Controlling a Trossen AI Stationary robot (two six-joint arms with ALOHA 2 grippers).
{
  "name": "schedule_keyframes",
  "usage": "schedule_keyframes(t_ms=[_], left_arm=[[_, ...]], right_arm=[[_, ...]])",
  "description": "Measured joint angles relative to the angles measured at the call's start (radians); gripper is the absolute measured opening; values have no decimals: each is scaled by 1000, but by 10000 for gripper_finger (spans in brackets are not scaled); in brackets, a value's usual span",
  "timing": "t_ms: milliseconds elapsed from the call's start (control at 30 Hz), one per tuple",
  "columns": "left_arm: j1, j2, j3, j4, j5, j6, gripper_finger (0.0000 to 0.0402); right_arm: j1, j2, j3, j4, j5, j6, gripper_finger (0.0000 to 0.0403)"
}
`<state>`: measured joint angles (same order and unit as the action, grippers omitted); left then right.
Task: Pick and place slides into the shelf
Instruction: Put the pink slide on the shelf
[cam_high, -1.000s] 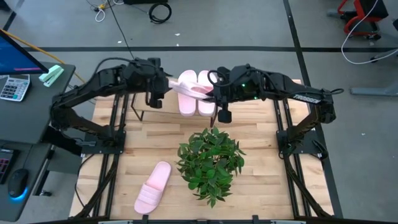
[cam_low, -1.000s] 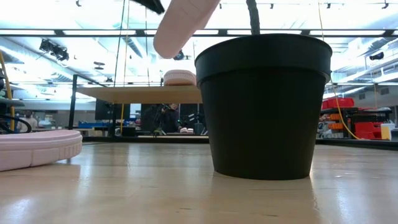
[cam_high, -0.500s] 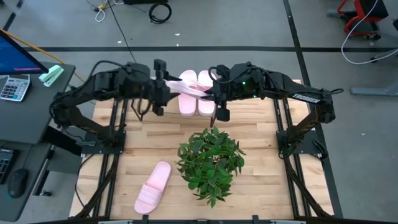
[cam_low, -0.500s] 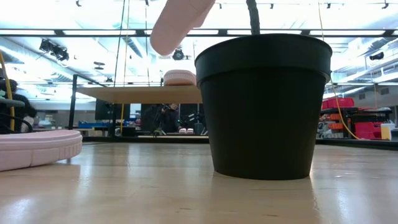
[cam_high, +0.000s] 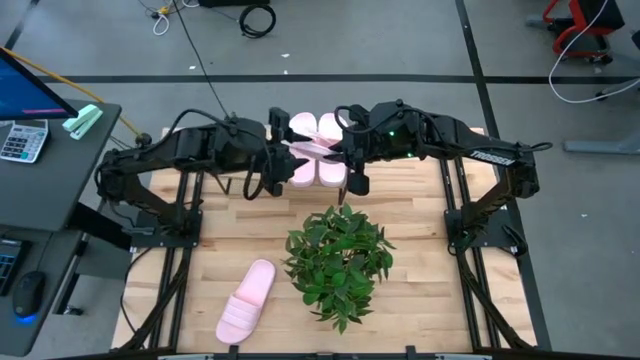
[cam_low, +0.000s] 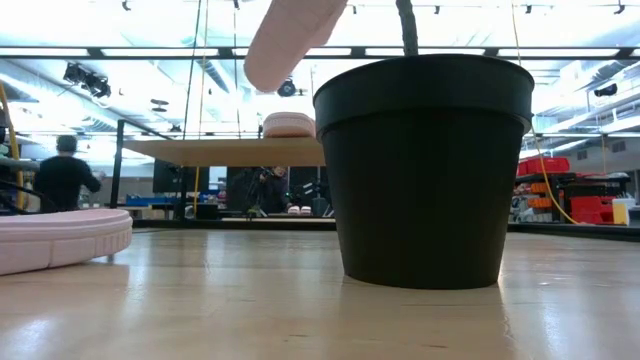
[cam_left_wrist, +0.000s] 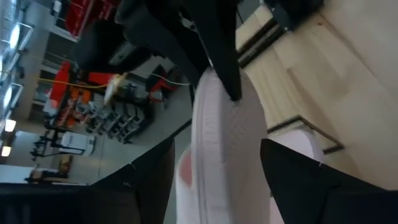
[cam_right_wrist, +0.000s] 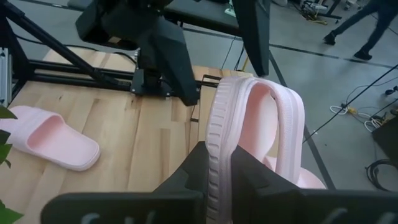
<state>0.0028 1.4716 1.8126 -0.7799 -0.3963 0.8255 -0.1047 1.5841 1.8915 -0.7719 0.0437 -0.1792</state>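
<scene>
A pale pink slide hangs in the air above the shelf, with my right gripper shut on it. My left gripper is open, one finger on either side of that slide's other end; whether they touch it I cannot tell. Two more slides lie side by side, soles down, on the shelf. Another slide lies flat on the tabletop at the near left. My right gripper pinches the slide's sole between its two fingers, at the end toward the table's right. The fingers come slanting down from the right, along the slide. The slide stands on its side edge, strap to one side, lifted clear above the shelf.
A potted green plant in a black pot stands mid-table, just in front of the shelf. The tabletop to the left of the pot holds only the lying slide. A person moves in the room behind.
My left gripper has moved toward the table's right, up to the held slide, and rolled a little; its fingers now stand around the slide's free end. The slide and my right gripper have stayed where they were.
</scene>
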Motion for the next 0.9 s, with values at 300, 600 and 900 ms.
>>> schedule_keyframes(t_ms=[300,600,900], left_arm=[[12,21,0,-5,12,-86,228],[16,36,0,5,31,-88,194],[43,36,0,1,36,-109,137]], right_arm=[[5,0,0,1,0,1,35],[11,17,0,3,-19,6,35],[21,17,0,8,-5,3,35]])
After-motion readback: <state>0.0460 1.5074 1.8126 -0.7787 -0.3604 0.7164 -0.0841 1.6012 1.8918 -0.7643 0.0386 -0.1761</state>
